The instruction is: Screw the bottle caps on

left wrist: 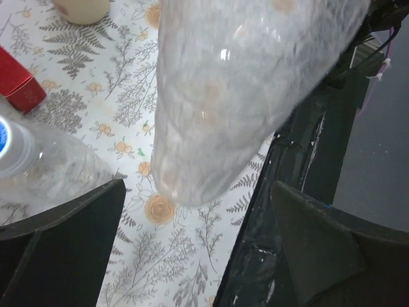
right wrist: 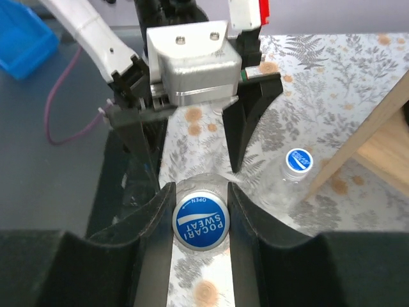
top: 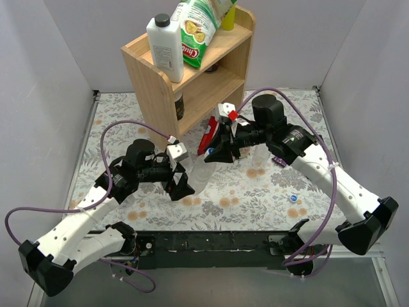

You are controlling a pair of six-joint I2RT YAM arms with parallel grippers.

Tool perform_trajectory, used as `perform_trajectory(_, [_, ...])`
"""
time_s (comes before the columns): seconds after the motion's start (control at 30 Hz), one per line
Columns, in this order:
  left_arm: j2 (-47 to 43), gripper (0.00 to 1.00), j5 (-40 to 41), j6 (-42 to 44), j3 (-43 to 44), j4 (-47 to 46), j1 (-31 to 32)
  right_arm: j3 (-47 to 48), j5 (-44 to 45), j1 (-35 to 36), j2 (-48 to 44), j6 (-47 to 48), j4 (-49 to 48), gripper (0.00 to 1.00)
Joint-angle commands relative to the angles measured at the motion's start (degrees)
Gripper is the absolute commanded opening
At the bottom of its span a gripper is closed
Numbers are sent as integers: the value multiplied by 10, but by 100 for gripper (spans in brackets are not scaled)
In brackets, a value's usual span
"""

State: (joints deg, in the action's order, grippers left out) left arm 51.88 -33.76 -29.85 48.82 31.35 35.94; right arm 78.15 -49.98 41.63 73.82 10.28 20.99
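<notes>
The right gripper [right wrist: 200, 220] is closed on a blue cap [right wrist: 200, 222] printed POCARI SWEAT, one finger touching it on each side. The cap sits on the neck of a clear bottle [left wrist: 243, 83], which slants down from it towards the left arm.

The left gripper [left wrist: 198, 190] straddles the bottle's lower end. In the left wrist view a strip of bench shows on each side between the bottle and the black fingers [left wrist: 64, 236], so that gripper is not pressing on the bottle but standing open around it. The bottle's base looks to be clear of the bench [top: 255, 192], though the close view makes that hard to judge.

Just beside the pair stands a second bottle [right wrist: 291, 185], with a blue top [right wrist: 298, 160] on its neck. A red box [left wrist: 19, 89] is near it. A loose cap [top: 293, 199] lies on the bench by the right arm, well apart from both bottles. Behind the arms stands a wooden shelf [top: 211, 70].
</notes>
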Motion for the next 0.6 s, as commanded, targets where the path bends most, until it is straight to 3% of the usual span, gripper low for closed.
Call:
perform_trajectory(0.0, [-17,98,53,33,59,148,-3,86,0,-6,11,182,164,1])
perform_trajectory(0.17, [-29,98,149,114,98,250,-3,108,74,-9,64,237,194,1])
perform_trajectory(0.37, [2,98,287,62,86,306,-8,125,123,-15,128,264,162,1])
perform_trajectory(0.57, [-63,98,222,138,10,302,-81,116,103,-30,161,261,127,1])
